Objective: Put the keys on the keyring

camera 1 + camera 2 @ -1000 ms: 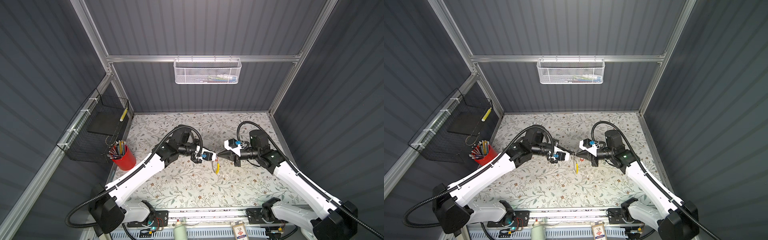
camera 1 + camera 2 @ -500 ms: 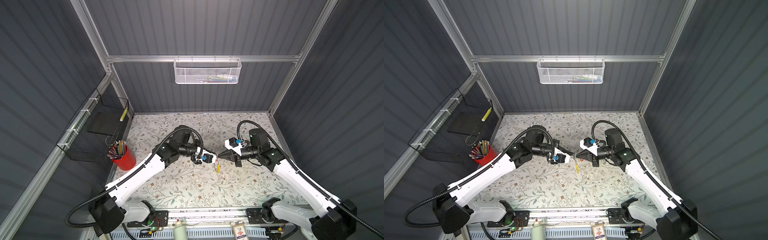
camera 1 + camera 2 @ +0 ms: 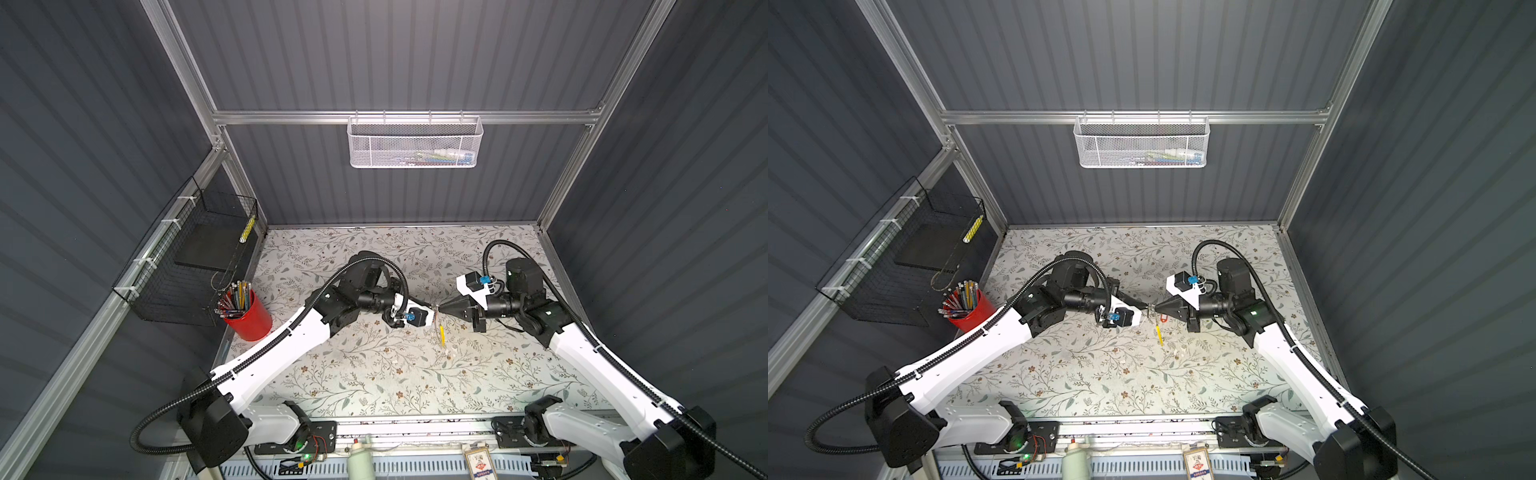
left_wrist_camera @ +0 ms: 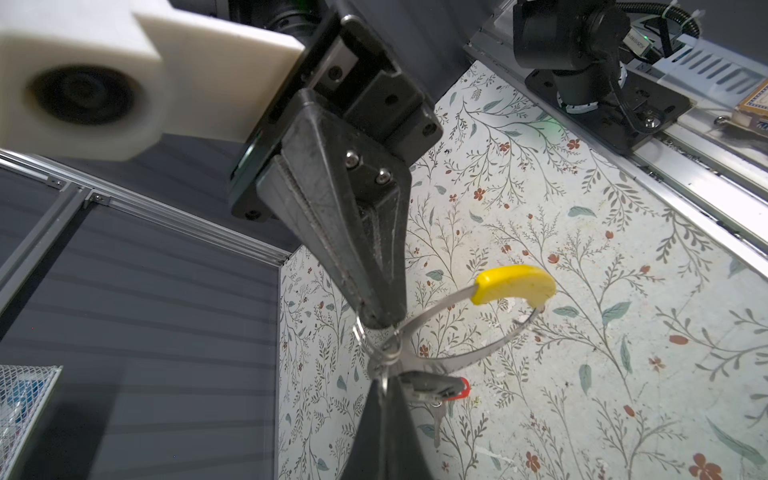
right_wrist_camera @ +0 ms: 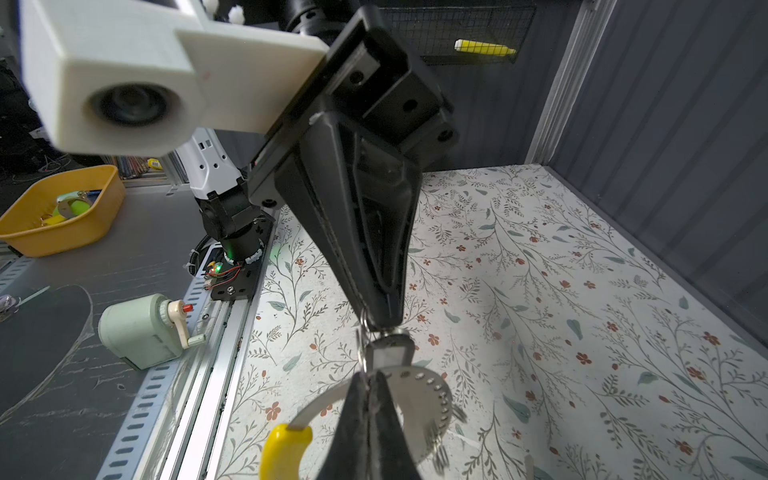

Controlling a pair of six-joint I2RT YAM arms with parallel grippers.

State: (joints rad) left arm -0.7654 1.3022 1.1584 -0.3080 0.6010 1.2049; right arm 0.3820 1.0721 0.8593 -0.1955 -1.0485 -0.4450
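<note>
Floral-patterned tabletop (image 3: 374,374) fills the floor of a dark grey booth, and above its middle the two arms meet tip to tip. The left gripper (image 3: 433,310) has its fingers pressed fully together; in the left wrist view a thin wire loop (image 4: 388,353) belonging to the keys (image 4: 428,382) runs into the slit at their tips, so the pinch looks to be on that loop. The right gripper (image 3: 442,309) is clamped just as tight, no gap between its fingers, and the keyring (image 5: 432,390) meets them right at the tips: its grey band passes behind the right fingertips (image 5: 355,419), with the studded arc to one side of them and the yellow segment (image 5: 286,446) to the other. The hoop hangs beneath the two meeting tips. A black-rimmed tag (image 5: 390,352) with a white label sits between the left and right tips, just beside both. The red tag (image 4: 462,388) lies on the tabletop well below the grippers, its silvery key blade (image 4: 436,424) beside it. Whether the keys' loop encircles the band I cannot tell, since the wires crowd together at the pinch. A red cup of pencils (image 3: 248,318) stands well apart, beyond the left arm
</note>
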